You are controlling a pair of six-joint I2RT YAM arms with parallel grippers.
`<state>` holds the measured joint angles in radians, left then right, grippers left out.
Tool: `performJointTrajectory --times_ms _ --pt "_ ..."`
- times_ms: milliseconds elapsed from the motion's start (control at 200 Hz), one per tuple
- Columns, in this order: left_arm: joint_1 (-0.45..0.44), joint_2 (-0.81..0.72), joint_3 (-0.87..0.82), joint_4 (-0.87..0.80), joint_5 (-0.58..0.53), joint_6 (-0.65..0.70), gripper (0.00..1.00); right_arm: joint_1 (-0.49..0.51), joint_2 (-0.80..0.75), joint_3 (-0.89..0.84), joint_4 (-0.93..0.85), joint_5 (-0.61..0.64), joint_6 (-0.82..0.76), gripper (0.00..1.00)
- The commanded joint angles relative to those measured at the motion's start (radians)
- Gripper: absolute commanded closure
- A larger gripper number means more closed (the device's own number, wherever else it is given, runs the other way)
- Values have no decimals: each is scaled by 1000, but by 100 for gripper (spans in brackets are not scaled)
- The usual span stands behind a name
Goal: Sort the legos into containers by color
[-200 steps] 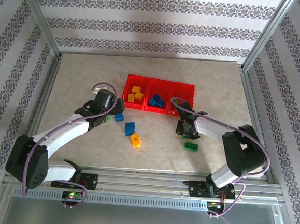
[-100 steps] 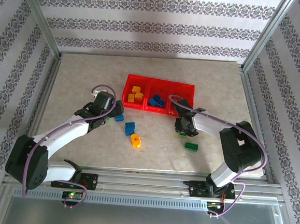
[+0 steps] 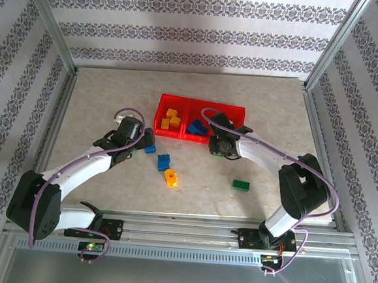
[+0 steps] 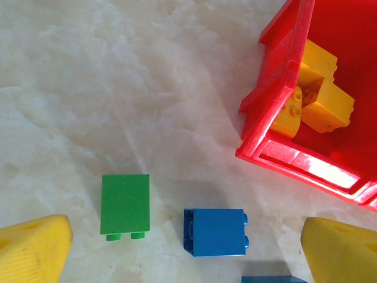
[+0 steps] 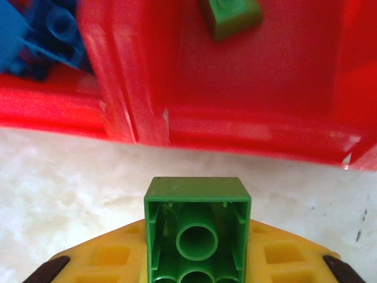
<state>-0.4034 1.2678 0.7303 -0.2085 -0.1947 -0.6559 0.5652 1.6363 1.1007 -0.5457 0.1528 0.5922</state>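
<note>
Green hollow-bottomed lego (image 5: 197,236) sits clamped in the right pincer (image 5: 197,256); left pincer (image 4: 188,247) gapes wide, seemingly empty.

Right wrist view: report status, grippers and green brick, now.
Right gripper shut on green plastic brick. Left gripper open, holding nothing. Red plastic tray: near wall ahead of the brick, nothing else between.

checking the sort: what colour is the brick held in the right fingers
The brick is green, clearest in the right wrist view.
</note>
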Motion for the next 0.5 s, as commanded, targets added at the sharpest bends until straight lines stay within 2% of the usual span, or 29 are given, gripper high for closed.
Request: performJointTrajectory --times_ms 0,495 --pt "17 -26 -14 14 7 -4 0 -5 13 76 -23 66 -66 79" --pt "33 -74 -42 -8 8 -5 1 -132 209 298 -13 86 -194 80"
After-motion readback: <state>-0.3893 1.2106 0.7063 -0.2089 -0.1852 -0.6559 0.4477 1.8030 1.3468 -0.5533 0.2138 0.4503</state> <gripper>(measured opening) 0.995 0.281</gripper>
